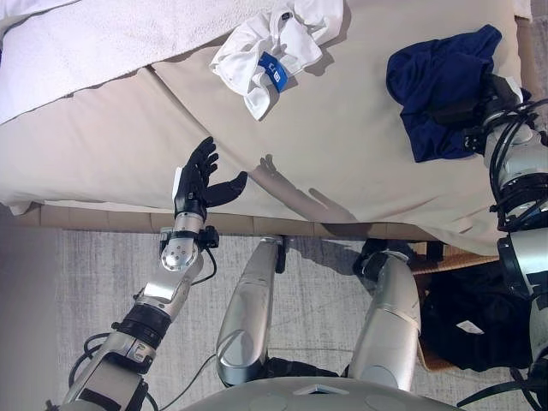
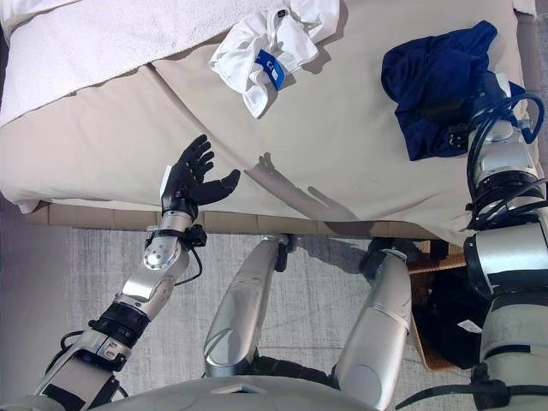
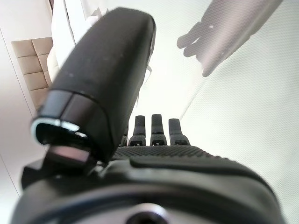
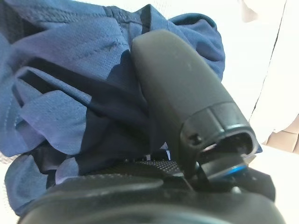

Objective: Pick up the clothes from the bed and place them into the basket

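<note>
A navy garment (image 1: 437, 77) lies bunched on the right side of the beige bed (image 1: 360, 154). My right hand (image 1: 479, 107) sits in its near edge. In the right wrist view the thumb (image 4: 182, 93) presses over gathered navy folds (image 4: 60, 93) that fill the palm and hide the other fingers. A white garment (image 1: 274, 43) with a blue label lies crumpled at the bed's far middle. My left hand (image 1: 201, 180) hovers open over the bed's near edge, palm inward and holding nothing. A wicker basket (image 1: 437, 257) stands on the floor at the lower right.
A white blanket (image 1: 86, 43) covers the bed's far left. Dark clothes (image 1: 475, 317) with a white tag lie in the basket. A grey rug (image 1: 94, 274) covers the floor along the bed's near side.
</note>
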